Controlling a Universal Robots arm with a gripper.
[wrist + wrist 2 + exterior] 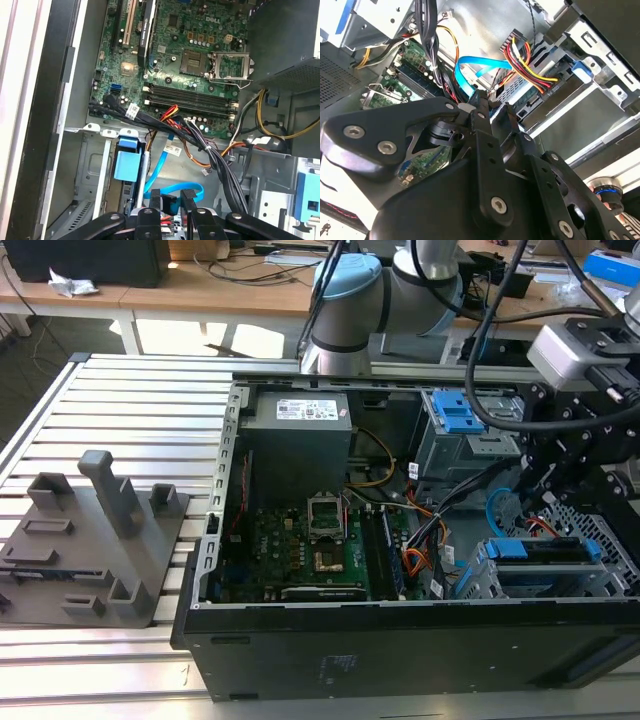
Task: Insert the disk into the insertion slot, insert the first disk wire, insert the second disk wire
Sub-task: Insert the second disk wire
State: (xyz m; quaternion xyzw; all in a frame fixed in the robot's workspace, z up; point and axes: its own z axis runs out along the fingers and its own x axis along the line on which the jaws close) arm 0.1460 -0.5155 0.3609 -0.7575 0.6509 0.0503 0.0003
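Observation:
The disk [545, 551], in its blue carrier, sits inside the insertion slot [612, 562], the light grey perforated cage at the exterior view's right. The first disk wire [530, 65], a red-yellow-black bundle, ends in a plug against the disk's [532, 104] rear edge. My gripper [171, 196] hangs just behind the disk. It is part open around the dark plug of the second disk wire [165, 187], a flat blue cable looping away from the fingers. In the second wrist view the blue cable [480, 66] curves down to the gripper [492, 105] close to the disk's connectors.
The open computer case lies on a slatted metal table [130, 420]. Inside are the motherboard [310, 540], a grey power supply [300, 435] and a darker cage with blue latches [460, 418]. Black cable bundles [200, 145] cross near the gripper. A grey fixture block [100, 540] stands at the left.

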